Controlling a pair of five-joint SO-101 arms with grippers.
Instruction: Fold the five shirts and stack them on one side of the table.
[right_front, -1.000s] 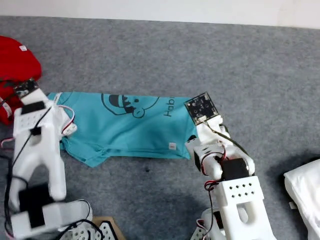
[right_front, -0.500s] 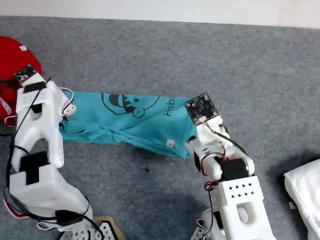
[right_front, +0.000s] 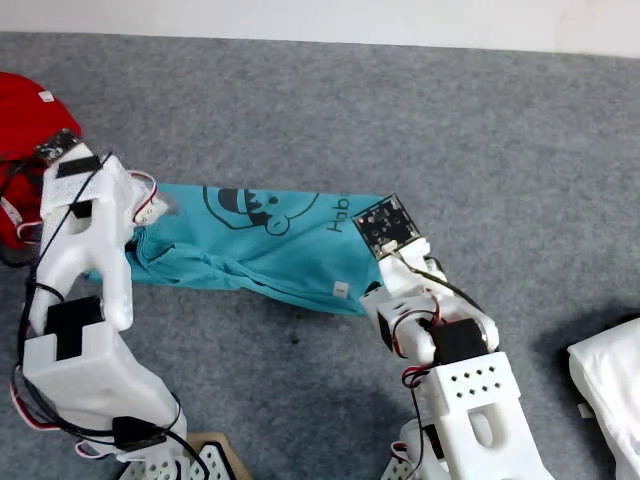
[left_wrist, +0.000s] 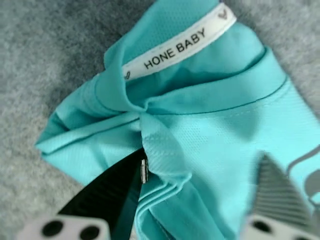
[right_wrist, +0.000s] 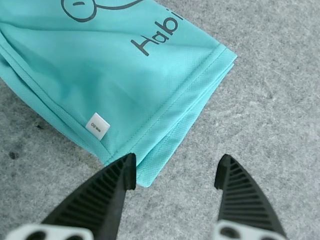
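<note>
- The teal shirt (right_front: 260, 245) lies on the grey desk (right_front: 420, 110), stretched out between the two arms. Its near edge is creased and runs slanted, so the fold is not yet even.
- The left pincer (left_wrist: 202, 167) is spread over the bunched collar end, near the neck label (left_wrist: 175, 42). Cloth is gathered against one jaw, but I judge that it is not clamped.
- The right pincer (right_wrist: 177, 160) is also spread, just above the hem corner (right_wrist: 142, 177), and it holds nothing.
- To make this fold well, I think both pincers should take all layers of the near edge, lift at the same time, and carry the edge across to the far edge.
- The collar end needs to be flattened first; otherwise the wrinkles get folded in.
- A red shirt (right_front: 30, 120) lies just beside the left arm, and a white shirt (right_front: 610, 390) lies at the right side of the desk. The teal cloth should not drag over them.
</note>
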